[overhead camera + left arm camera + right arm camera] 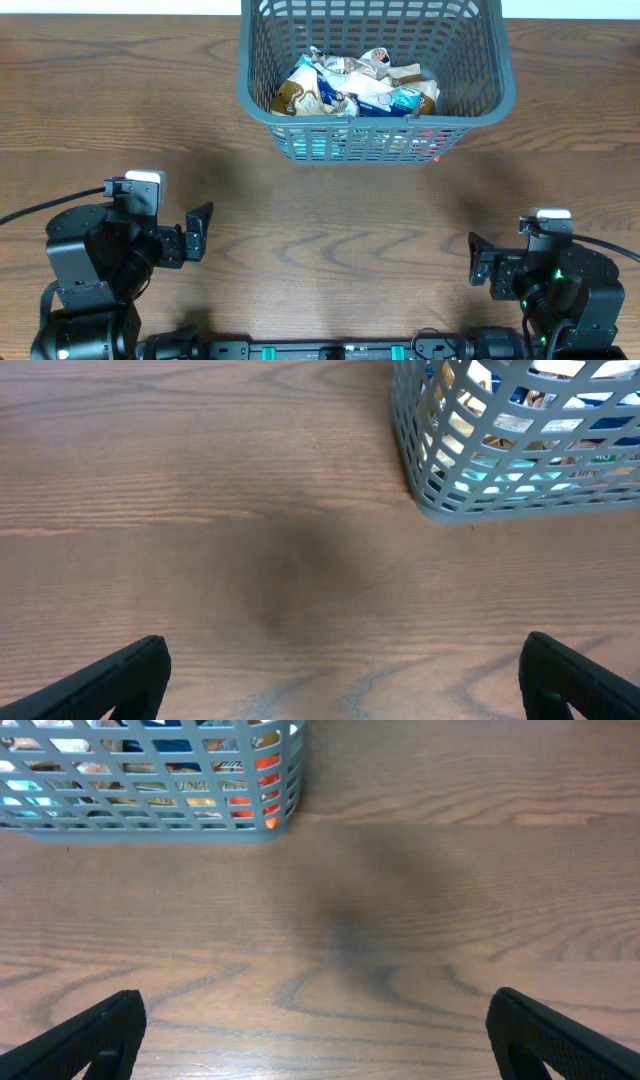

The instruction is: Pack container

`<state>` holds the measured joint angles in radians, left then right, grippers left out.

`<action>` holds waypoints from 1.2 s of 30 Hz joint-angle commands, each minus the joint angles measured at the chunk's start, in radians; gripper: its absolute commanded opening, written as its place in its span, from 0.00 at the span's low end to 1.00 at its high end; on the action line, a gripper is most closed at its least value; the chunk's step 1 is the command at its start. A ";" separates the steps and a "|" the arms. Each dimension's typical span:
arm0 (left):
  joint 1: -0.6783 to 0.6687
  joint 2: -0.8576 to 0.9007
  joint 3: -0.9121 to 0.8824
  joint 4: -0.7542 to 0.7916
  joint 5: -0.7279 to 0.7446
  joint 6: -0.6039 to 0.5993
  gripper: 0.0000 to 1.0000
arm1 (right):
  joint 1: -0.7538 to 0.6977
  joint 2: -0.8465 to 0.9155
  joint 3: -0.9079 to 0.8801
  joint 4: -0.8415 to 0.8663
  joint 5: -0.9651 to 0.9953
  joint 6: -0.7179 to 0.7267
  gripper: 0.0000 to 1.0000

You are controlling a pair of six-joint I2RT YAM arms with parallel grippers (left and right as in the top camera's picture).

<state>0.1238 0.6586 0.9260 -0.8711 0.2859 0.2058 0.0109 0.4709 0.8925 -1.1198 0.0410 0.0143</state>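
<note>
The container (300, 148), snack packets (355, 88) heaped inside, sat at 12 o'clock on the surface (330, 220), long axis running 9 to 3, at 1 o'clock from the left jaws and 11 from the right jaws, about equally near both. Both pairs stood spread wide, empty. Only overhead showed the heap; each wrist view caught one lower corner.

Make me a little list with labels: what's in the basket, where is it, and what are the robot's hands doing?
basket: grey container with lattice walls, at the far side of the wooden table
inside: snack packets piled at the bottom
left gripper: open, holding nothing, near side of the table
right gripper: open, holding nothing, near side of the table
</note>
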 commanded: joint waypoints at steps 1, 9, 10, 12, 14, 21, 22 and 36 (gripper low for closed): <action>0.006 0.001 0.004 -0.003 0.009 -0.009 0.99 | 0.010 -0.003 -0.008 -0.002 -0.004 -0.011 0.99; 0.006 0.001 0.004 -0.003 0.009 -0.009 0.99 | 0.020 -0.100 -0.051 0.075 -0.068 -0.011 0.99; 0.006 0.001 0.004 -0.003 0.009 -0.009 0.99 | 0.020 -0.127 -0.078 0.102 -0.079 -0.011 0.99; 0.006 0.001 0.004 -0.003 0.009 -0.009 0.99 | 0.019 -0.202 -0.163 0.173 -0.093 -0.011 0.99; 0.006 0.001 0.004 -0.003 0.009 -0.009 0.99 | 0.020 -0.292 -0.269 0.251 -0.113 -0.011 0.99; 0.006 0.001 0.004 -0.003 0.009 -0.009 0.99 | 0.043 -0.422 -0.544 0.618 -0.168 -0.013 0.99; 0.006 0.001 0.004 -0.003 0.009 -0.009 0.99 | 0.047 -0.424 -0.577 0.681 -0.163 -0.013 0.99; 0.006 0.001 0.004 -0.003 0.009 -0.009 0.99 | 0.079 -0.425 -0.867 1.124 -0.037 -0.057 0.99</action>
<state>0.1238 0.6594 0.9260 -0.8738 0.2859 0.2058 0.0792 0.0559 0.0380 -0.0032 -0.0586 -0.0227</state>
